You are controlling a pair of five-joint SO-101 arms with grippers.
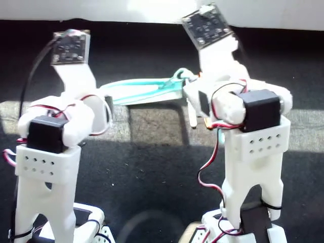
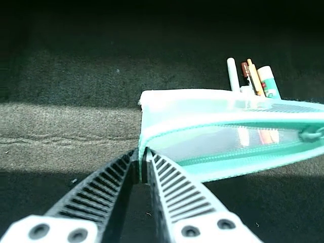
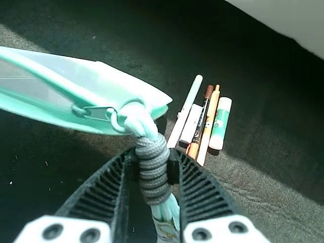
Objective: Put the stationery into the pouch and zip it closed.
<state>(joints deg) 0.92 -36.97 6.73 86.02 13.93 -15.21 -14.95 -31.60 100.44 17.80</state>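
A teal pouch [image 1: 142,91] with a clear side is held up above the dark table between the two arms. My left gripper [image 2: 142,161] is shut on one end corner of the pouch [image 2: 223,136]. My right gripper [image 3: 152,169] is shut on the grey-and-teal zipper cord [image 3: 150,157] at the other end, just behind the slider [image 3: 96,112]. In the high view the zip edges stand apart along the pouch. The stationery [image 3: 202,119], which is a white pen, a brown marker, an orange pen, an eraser and a glue stick, lies on the table outside the pouch, by the slider end [image 2: 250,78].
A sunlit band [image 1: 152,124] crosses the dark mat under the arms. A white surface [image 1: 152,10] runs along the far edge. Both arm bases [image 1: 48,202] stand at the near edge.
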